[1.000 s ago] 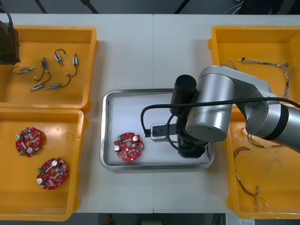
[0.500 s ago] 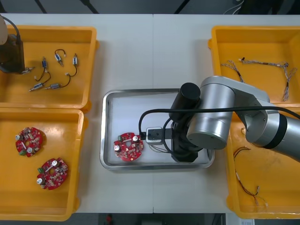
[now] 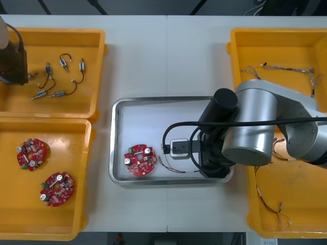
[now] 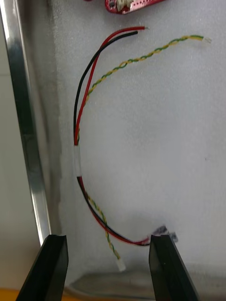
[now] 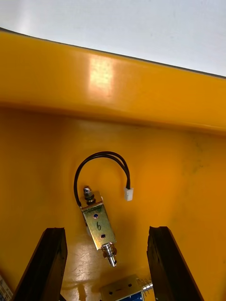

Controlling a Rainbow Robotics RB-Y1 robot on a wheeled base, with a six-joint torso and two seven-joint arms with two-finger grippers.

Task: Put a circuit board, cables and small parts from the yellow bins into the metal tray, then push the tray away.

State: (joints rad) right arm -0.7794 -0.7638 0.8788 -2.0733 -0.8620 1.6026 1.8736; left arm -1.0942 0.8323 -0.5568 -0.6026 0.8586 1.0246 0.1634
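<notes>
Releasing cable [image 4: 77, 155]: right gripper [image 4: 107, 242] spread wide, holding nothing; cable lies flat just ahead of its fingers.
Tray [image 3: 116, 143]: cable is inside it now, still in the right gripper a second ago; free ends reach toward the board [image 3: 140, 160].
Right arm: has shifted off toward its own side since then.
Left gripper [image 5: 106, 231]: spread, empty, over a small part [image 5: 98, 221] in the bin [image 5: 141, 103].
Meaning: board and first cable look done; another cable and the small part likely next, then the push.

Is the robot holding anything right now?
Nothing. The right hand is open above a cable lying in the metal tray; the left hand is open above a small metal part.
</notes>
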